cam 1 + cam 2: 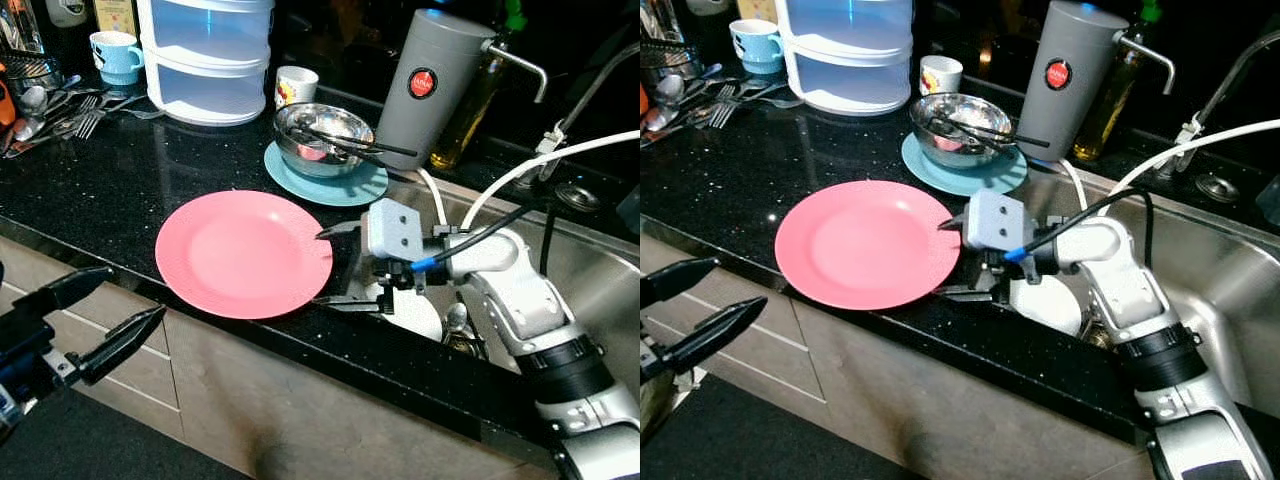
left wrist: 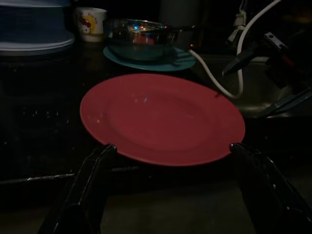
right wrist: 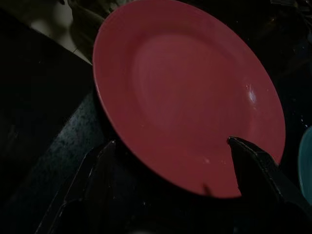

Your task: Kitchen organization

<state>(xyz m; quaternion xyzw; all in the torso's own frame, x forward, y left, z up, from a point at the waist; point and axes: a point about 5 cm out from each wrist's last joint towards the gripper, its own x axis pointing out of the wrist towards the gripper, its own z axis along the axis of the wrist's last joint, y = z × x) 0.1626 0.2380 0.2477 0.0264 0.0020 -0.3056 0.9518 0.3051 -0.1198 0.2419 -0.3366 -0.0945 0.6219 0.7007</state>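
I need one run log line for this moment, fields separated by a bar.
right gripper: open at right rim of pink plate | left gripper: open, off counter front | plate: flat on black counter | metal bowl: on teal plate

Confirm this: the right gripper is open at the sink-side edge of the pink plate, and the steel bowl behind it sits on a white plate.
One detail is wrong. The steel bowl sits on a teal plate, not a white one, as the left eye view shows. The rest holds: the right gripper is open at the sink-side edge of the pink plate.
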